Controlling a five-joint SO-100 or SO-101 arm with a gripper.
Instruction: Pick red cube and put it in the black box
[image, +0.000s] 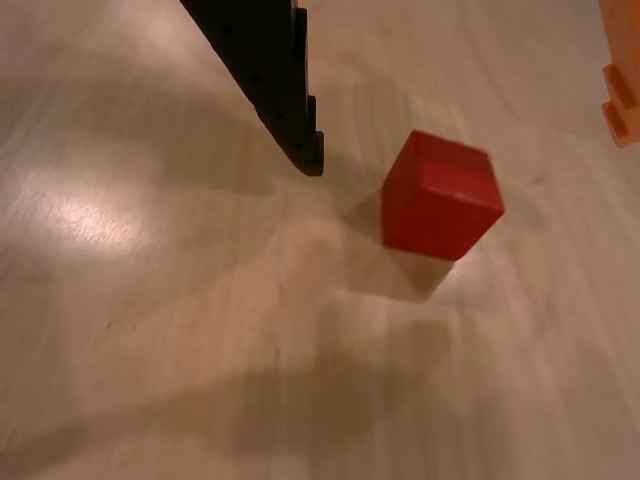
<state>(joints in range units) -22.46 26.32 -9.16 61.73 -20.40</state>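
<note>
The red cube (440, 195) rests on the light wooden table (150, 330), right of the picture's middle, slightly blurred. My gripper (467, 150) is open. Its black finger (270, 70) comes down from the top edge and ends just left of the cube, with a small gap between them. The orange finger (622, 100) shows at the upper right edge, farther from the cube. The cube lies between the two fingers, closer to the black one, and neither touches it.
Bare pale wood surrounds the cube, with a bright light patch (90, 215) at the left and soft shadows of the arm across the lower half.
</note>
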